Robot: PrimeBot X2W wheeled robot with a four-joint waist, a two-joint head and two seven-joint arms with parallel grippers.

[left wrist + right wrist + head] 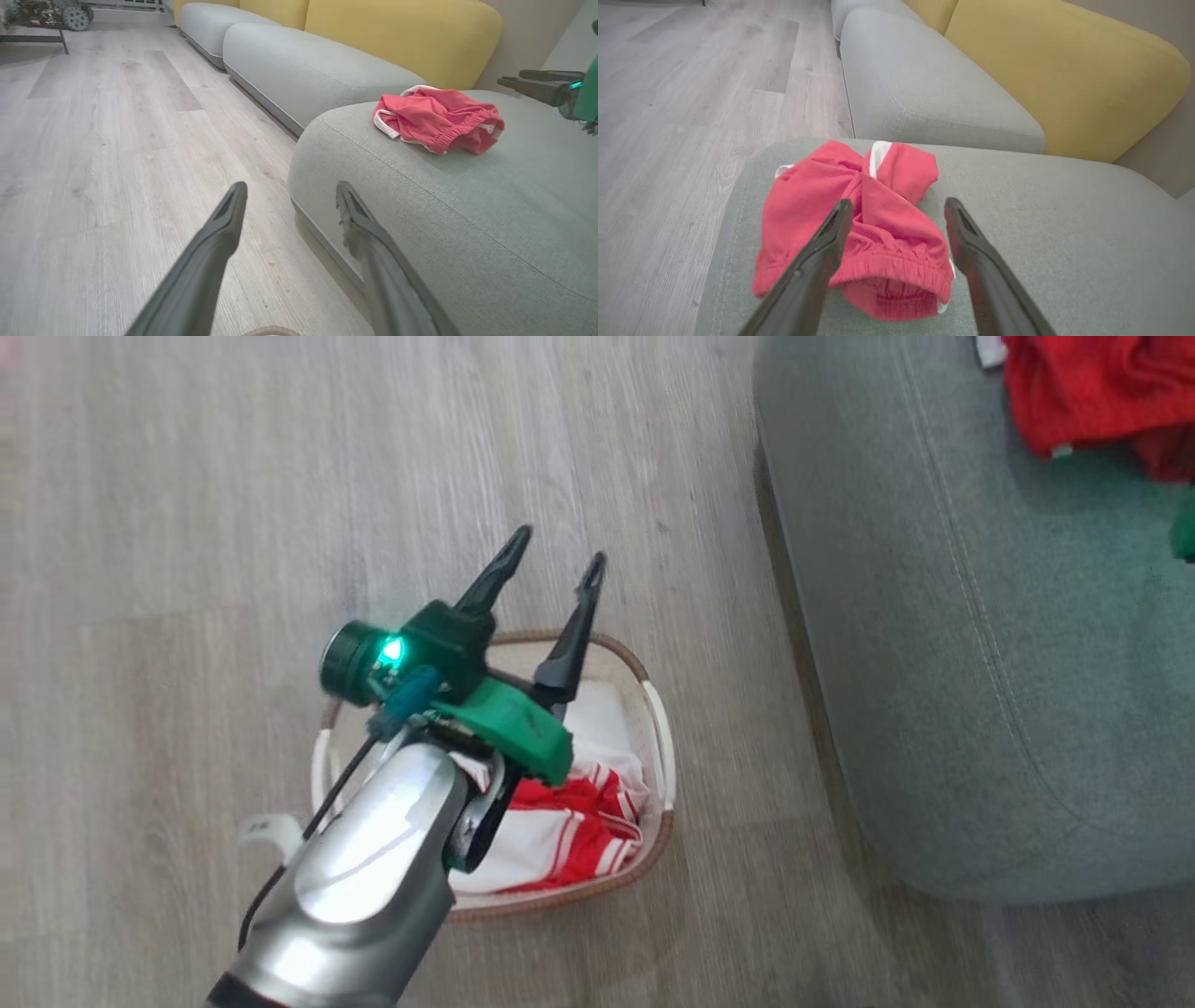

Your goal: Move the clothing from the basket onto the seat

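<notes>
Red shorts (896, 172) lay on the seat (1064, 233), the right gripper (897, 205) spread empty just above them. Beside the seat, the open, empty left gripper (558, 549) would best pinch the striped garment (569, 831) in the basket (658, 840) by its bunched fold.

Pale grey wood-plank floor (103, 140) spreads from nine to twelve o'clock in the left wrist view, evenly lit. Grey sofa cushions (303, 70) run toward twelve, backed by yellow cushions (402, 37) at one. A beige wall (528, 32) stands at two.
</notes>
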